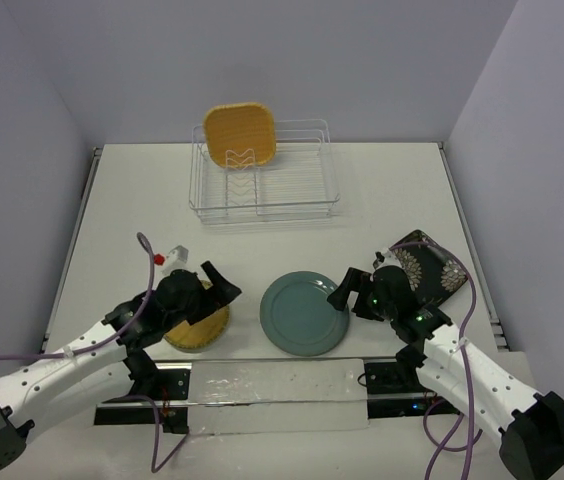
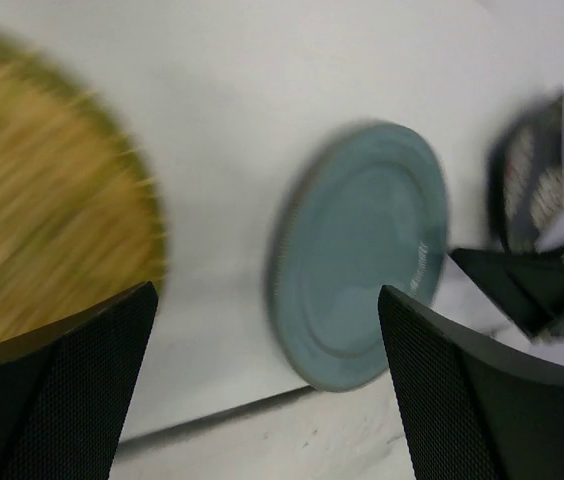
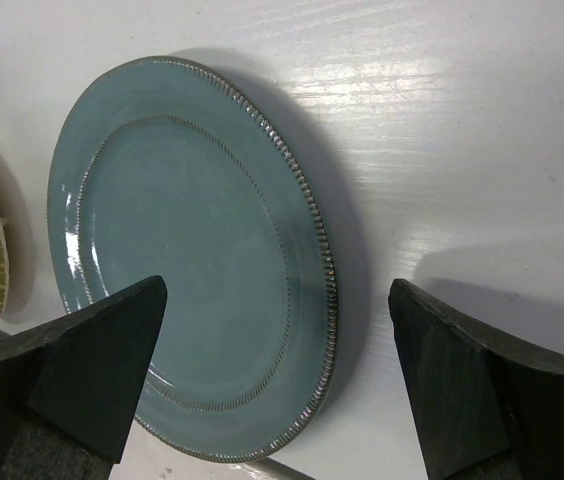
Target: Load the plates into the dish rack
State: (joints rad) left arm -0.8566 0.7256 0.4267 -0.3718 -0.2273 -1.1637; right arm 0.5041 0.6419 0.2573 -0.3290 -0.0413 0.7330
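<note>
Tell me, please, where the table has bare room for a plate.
Bare: the band between dish rack and teal plate, plus both back corners. Crowded: near row, where yellow plate, teal plate and floral plate lie.

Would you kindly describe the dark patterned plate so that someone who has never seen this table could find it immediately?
On the white table, look at the near right side, far from the dish rack. The dark plate lies beside the right gripper, right of the teal plate. It alone is dark with white flowers; the teal one is plain and round.
</note>
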